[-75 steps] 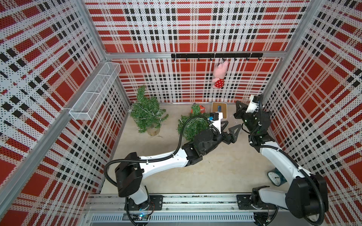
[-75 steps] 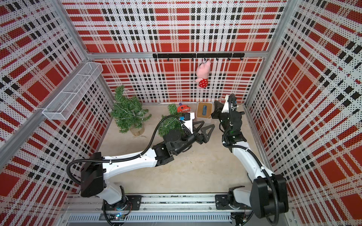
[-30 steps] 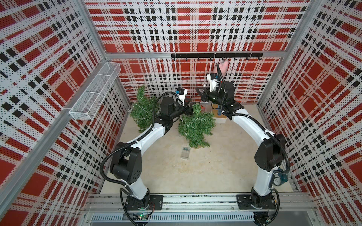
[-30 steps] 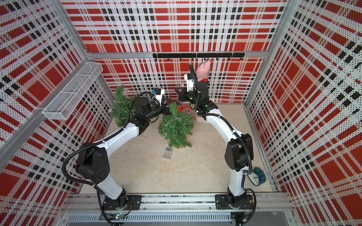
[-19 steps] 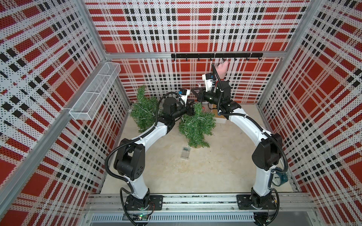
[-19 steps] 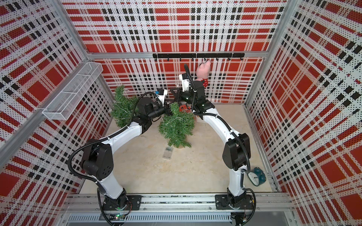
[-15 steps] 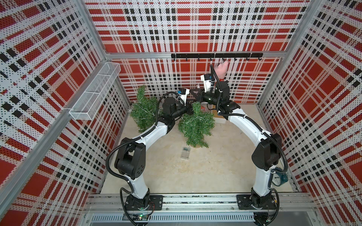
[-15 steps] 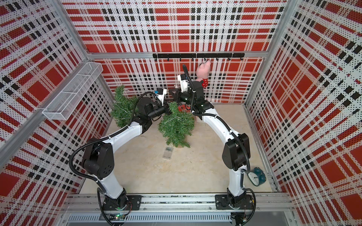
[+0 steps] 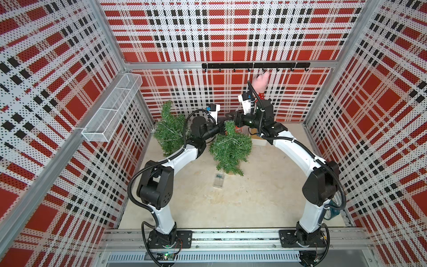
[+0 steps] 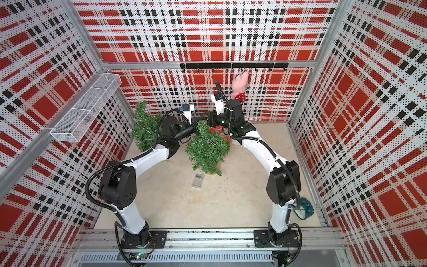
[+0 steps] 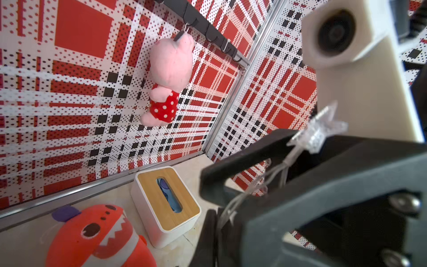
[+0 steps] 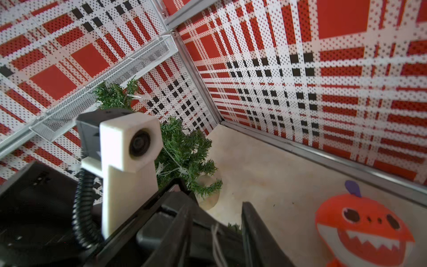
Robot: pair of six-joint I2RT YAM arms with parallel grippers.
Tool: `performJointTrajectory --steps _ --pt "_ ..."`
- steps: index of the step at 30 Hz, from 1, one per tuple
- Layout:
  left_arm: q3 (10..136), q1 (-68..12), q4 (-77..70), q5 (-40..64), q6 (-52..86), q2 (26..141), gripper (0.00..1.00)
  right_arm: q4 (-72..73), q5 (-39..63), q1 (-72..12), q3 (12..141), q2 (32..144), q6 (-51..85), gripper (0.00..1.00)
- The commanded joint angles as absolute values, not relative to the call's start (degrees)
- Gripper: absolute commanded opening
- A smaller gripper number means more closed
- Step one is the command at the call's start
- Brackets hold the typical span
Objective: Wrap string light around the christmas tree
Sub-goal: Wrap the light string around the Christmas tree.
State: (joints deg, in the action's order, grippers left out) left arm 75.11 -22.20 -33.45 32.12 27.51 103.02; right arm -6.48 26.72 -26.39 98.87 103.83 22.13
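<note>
Handover just above the christmas tree [image 9: 231,148], which stands mid-tabletop [image 9: 254,196]. The left gripper [image 9: 224,126] is clenched on the string light [image 11: 316,134], whose wire passes loosely between the parted jaws of the right gripper [image 9: 231,116]. A good wrap likely needs the wire kept taut and led down around the branches.

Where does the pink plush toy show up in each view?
Top view: pink plush toy just right of upper centre.
Top view: upper centre.
Left wrist: upper middle.
Right wrist: not in it.
Landmark: the black hook rail it hangs from.
</note>
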Motion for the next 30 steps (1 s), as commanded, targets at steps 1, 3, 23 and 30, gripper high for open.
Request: performJointTrajectory --steps 1,3,23,30 --pt "74.53 -21.54 -37.04 31.57 28.75 101.81 0.00 -8.66 25.48 -24.27 95.93 98.06 18.24 0.49" --pt "74.68 -21.45 -37.12 31.30 28.82 101.71 0.00 -9.45 25.64 -23.16 94.34 96.43 16.90 0.50" --pt "76.55 -22.41 -36.93 31.03 28.93 102.65 0.00 -17.57 23.75 -24.25 100.20 104.68 5.55 0.56" --pt "76.06 -22.25 -36.30 30.95 28.30 101.94 0.00 -12.61 18.26 -23.65 99.98 106.65 8.42 0.36"
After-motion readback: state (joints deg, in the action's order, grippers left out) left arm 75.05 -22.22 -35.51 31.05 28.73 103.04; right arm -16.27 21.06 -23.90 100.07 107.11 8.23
